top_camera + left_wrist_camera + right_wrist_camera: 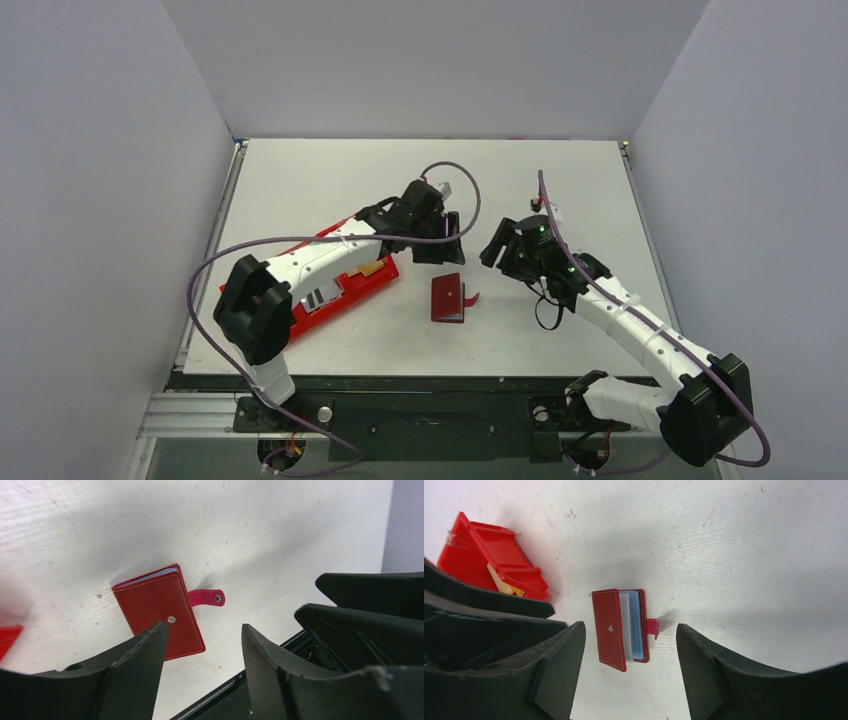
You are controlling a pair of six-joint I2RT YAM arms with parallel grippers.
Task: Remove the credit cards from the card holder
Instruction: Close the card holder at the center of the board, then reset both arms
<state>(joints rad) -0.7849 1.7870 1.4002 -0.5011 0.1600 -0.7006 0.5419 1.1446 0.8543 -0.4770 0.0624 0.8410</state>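
The dark red card holder [447, 298] lies on the white table between both arms, its cover slightly ajar and its strap tab [472, 297] unfastened. In the right wrist view the card holder [610, 627] shows pale blue-grey sleeves [636, 625]; no card shows in them. It also lies in the left wrist view [159, 607]. My left gripper [440, 243] is open and empty, above and behind the holder, as the left wrist view [204, 627] shows. My right gripper [497, 250] is open and empty above and near the holder, as the right wrist view [630, 627] shows. A tan-gold card [372, 268] and a silver-grey striped card [322, 297] lie in the tray.
A bright red compartment tray [380, 282] lies under the left arm, left of the holder; it also shows in the right wrist view [494, 555] with a tan card [504, 584]. The table's dark front rail [235, 690] is near. Grey walls enclose the table.
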